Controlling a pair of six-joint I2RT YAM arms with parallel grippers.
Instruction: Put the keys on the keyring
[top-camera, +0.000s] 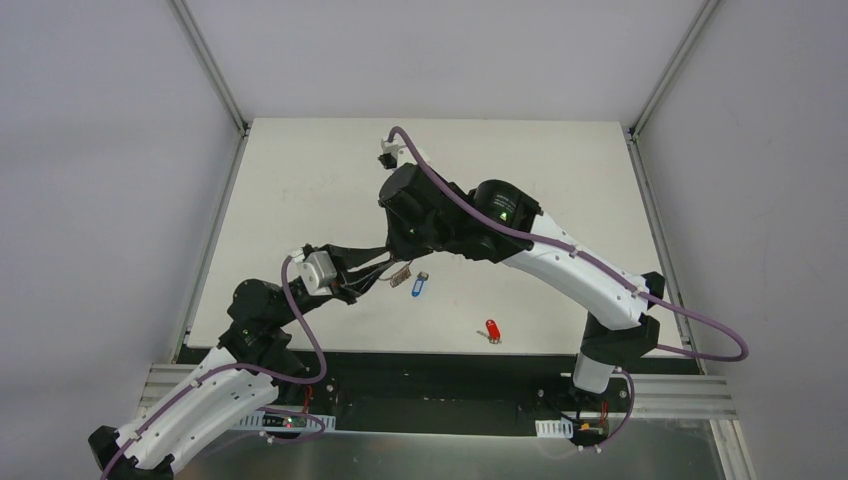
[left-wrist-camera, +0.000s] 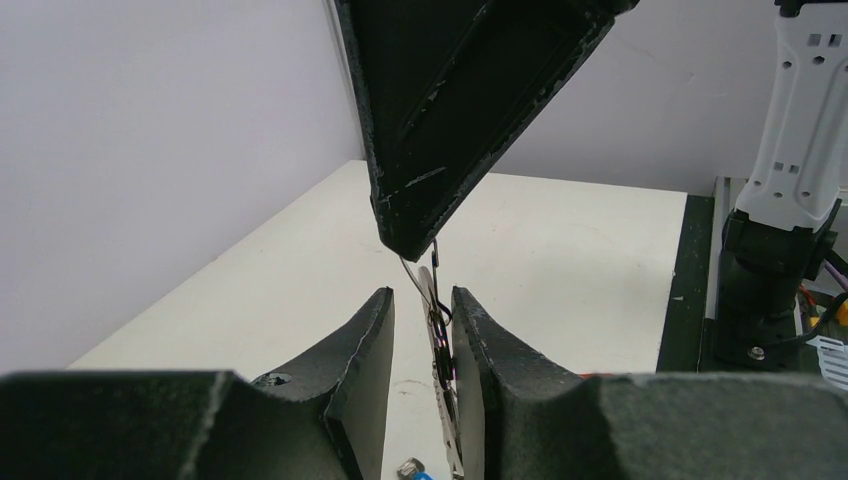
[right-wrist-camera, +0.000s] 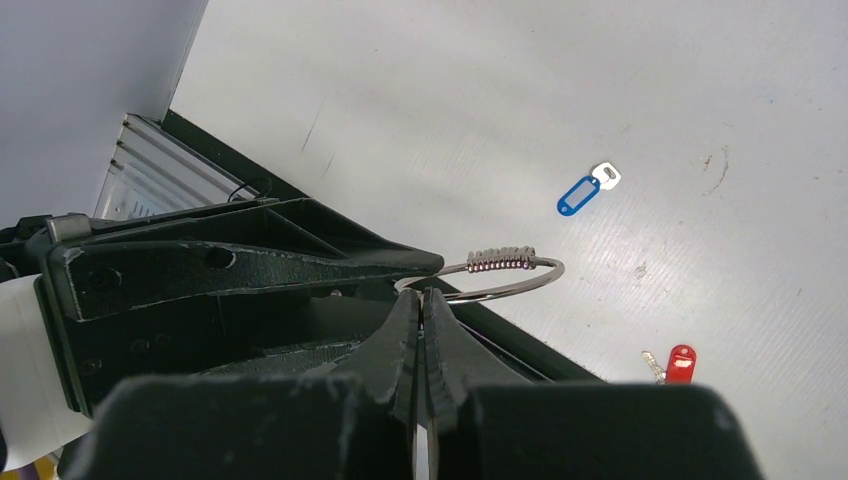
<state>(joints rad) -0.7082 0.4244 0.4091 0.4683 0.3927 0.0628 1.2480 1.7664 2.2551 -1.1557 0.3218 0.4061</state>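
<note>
One keyring (right-wrist-camera: 505, 283) hangs mid-frame, clamped in the right gripper (right-wrist-camera: 422, 300) and flanked by the narrowly parted jaws of the left gripper (left-wrist-camera: 422, 296), grip unclear, while two keys lie apart on the table (top-camera: 300, 170), the blue key (top-camera: 420, 286) just beside the ring and the red key (top-camera: 491, 330) by the lower edge.

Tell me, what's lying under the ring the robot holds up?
White table; the blue key lies close by, the red key farther off. The left gripper and right gripper hide the spot right below the keyring.
</note>
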